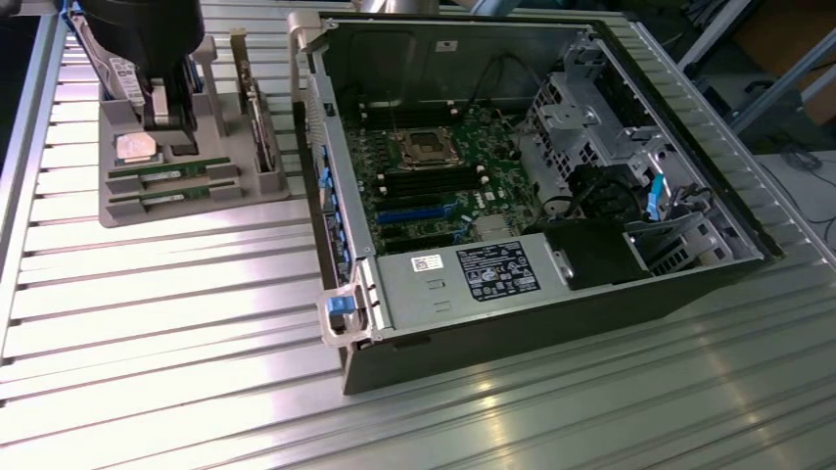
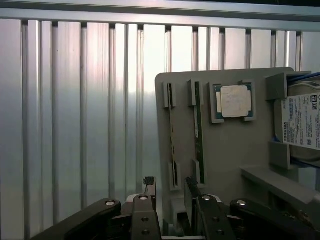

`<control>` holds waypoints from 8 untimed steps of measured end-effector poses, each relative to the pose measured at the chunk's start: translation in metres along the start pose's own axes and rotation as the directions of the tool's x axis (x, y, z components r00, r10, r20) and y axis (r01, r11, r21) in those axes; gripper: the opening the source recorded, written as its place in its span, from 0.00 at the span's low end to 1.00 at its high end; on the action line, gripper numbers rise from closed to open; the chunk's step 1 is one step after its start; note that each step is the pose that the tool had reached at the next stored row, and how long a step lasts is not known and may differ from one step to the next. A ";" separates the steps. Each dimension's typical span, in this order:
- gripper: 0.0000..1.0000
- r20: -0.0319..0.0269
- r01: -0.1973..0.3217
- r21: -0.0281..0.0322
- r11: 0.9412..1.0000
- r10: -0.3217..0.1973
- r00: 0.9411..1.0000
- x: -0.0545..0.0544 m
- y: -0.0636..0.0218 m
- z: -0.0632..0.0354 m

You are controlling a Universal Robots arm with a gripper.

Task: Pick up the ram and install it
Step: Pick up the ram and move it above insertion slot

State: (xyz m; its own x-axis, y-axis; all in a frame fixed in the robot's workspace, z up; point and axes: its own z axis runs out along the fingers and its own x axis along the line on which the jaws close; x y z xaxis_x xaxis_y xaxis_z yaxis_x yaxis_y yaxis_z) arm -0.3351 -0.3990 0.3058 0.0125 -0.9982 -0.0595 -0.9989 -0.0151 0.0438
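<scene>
Tray (image 1: 196, 213): on the tabletop (image 1: 196, 323), at the exterior view's left.
Ram (image 2: 172, 135): seated in the tray, one of two alike, not lifted; it lines up between the jaws.
Jaws: part open, holding nothing, near the tray's edge.
Case (image 1: 523, 328): open; memory slots (image 1: 438, 181) look vacant.
Progress: nothing picked or installed.

Bright overhead glare on ribbed table (image 1: 157, 284) (streaks in 2 views); case (image 1: 392, 69) interior shadowed, dim.
</scene>
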 end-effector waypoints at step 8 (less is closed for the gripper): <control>0.36 0.003 0.000 0.000 1.000 0.000 1.000 0.000 0.0002 0.0058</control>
State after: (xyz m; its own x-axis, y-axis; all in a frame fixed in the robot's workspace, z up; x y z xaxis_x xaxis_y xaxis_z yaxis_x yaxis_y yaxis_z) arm -0.3356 -0.3990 0.3001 0.0125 -0.9980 -0.0622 -0.9989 -0.0153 0.0438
